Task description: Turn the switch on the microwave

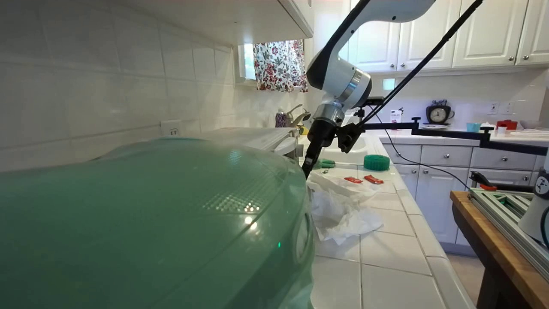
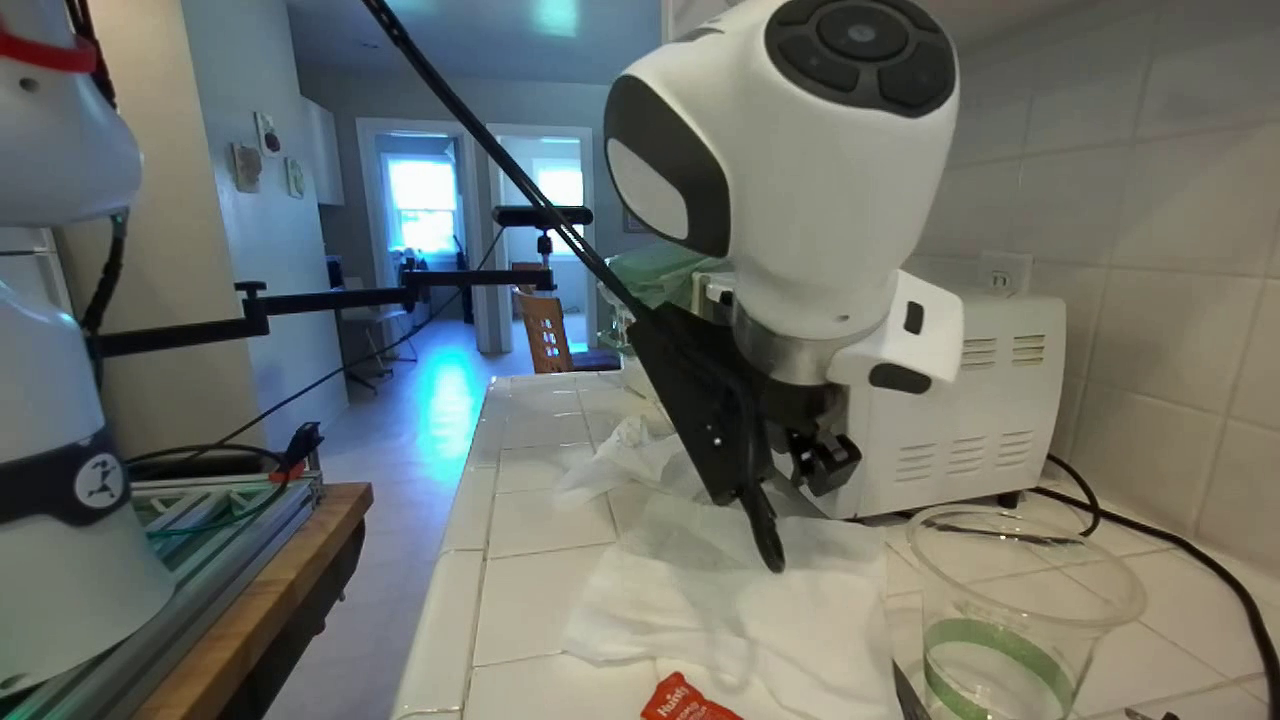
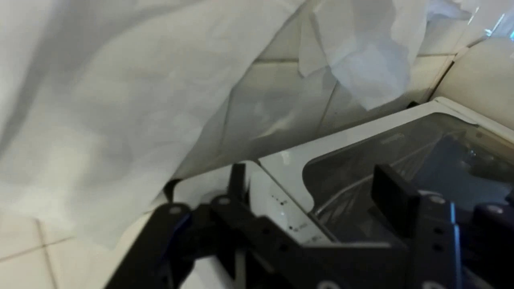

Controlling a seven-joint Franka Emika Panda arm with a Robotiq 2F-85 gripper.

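The microwave, a white oven-like appliance, stands against the tiled wall. Its vented side shows in an exterior view point(image 2: 960, 430) and its top in an exterior view point(image 1: 240, 135). In the wrist view its glass door point(image 3: 353, 168) and white control panel point(image 3: 273, 192) with dark printed marks are seen. A pale rounded shape among the marks could be the switch; it is mostly hidden behind a finger. My gripper point(image 3: 313, 182) is open and empty, one finger before the panel and one before the glass. It points down at the microwave's front in both exterior views point(image 1: 307, 169) point(image 2: 795, 508). Contact cannot be told.
White paper sheets point(image 2: 740, 610) lie on the counter before the microwave. A clear cup point(image 2: 1010, 620) and black cord point(image 2: 1190, 545) are beside it. Red packets point(image 1: 373, 179) and a green round object point(image 1: 376, 162) lie near the sink. A large translucent green object point(image 1: 171, 227) stands beyond.
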